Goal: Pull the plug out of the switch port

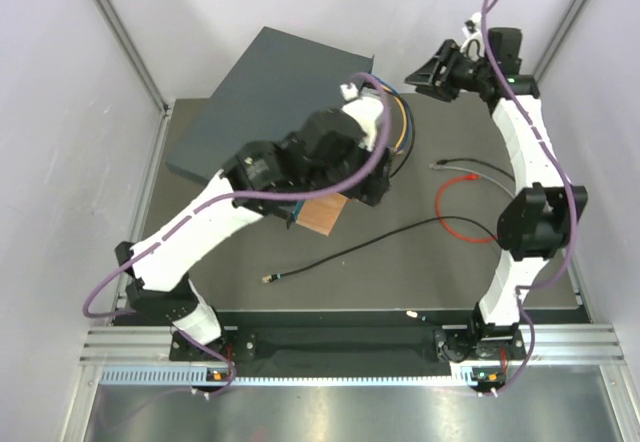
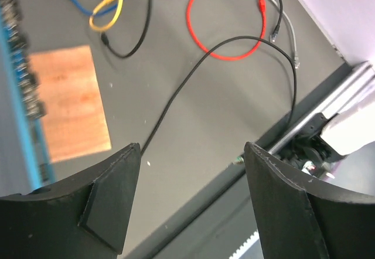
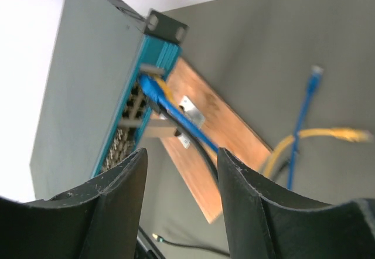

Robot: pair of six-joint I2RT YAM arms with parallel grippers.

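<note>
At right wrist only: plug [image 3: 148,88] in switch [image 3: 82,80]

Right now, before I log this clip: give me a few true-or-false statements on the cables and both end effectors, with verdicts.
1. A blue plug sits in the port face of the switch. True.
2. The right end effector is shut on that plug. False: it is open and holds nothing.
3. A red cable lies in a loop on the table. True.
4. The left end effector grips the black cable. False: it is open and empty, and the cable lies on the table.
</note>
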